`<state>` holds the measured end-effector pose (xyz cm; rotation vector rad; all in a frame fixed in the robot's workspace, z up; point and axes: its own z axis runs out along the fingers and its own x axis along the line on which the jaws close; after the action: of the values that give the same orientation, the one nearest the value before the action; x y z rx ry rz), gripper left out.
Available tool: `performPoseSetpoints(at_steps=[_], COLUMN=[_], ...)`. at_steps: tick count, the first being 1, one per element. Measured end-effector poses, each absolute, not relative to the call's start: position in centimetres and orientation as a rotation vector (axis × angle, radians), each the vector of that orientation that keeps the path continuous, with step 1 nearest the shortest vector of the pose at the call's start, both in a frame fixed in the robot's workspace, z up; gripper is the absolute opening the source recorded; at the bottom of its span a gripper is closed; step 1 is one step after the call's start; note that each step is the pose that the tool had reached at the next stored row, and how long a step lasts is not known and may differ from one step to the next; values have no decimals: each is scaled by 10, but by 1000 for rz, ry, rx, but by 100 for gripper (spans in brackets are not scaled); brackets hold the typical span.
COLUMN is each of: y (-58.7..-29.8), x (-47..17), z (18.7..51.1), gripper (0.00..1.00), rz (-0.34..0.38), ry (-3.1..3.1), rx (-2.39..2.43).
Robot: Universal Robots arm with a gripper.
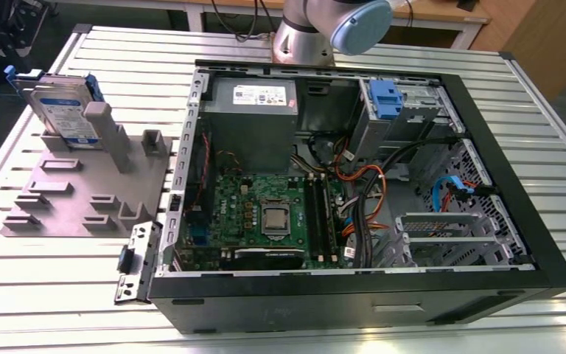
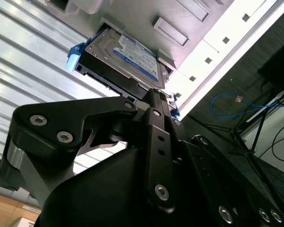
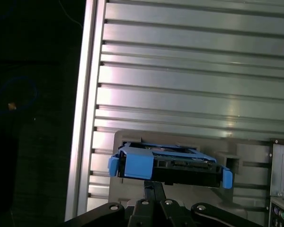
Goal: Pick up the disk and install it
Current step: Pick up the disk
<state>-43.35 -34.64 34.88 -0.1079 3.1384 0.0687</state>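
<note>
Gripper [image 3: 154,186] nearest, fingers pressed together on nothing. Disk [image 3: 170,164] sits past the tips, apart from them, upright in a grey fixture [image 1: 77,199]. Open slatted table [image 3: 189,71] lies beyond its far edges. Second wrist view adds the disk's label. Exterior view adds the open case [image 1: 362,169] beside the fixture.

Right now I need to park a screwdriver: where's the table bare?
Bare table: the stretch in front of the grey fixture in the exterior view, and the strip on the exterior view's right of the case. Crowded: around the disk, inside the case.
</note>
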Motion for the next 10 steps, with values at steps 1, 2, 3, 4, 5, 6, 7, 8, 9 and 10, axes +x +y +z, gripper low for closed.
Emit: performPoseSetpoints(at_steps=[1,2,3,4,5,6,7,8,9,10], y=[-346,-346,-346,-346,-346,-346,-346,-346,-346,-346], x=[-434,-434,-434,-434,-434,-434,-433,-434,-434,-434], z=[349,349,349,349,349,349,349,349,349,349], gripper=[11,11,11,11,11,11,11,11,11,11], rz=[69,69,69,69,69,69,69,69,69,69], ry=[3138,3138,3138,3138,3138,3138,3138,3138,3138,3138], rx=[-111,-114,-116,-119,-122,-125,-127,-130,-132,-135])
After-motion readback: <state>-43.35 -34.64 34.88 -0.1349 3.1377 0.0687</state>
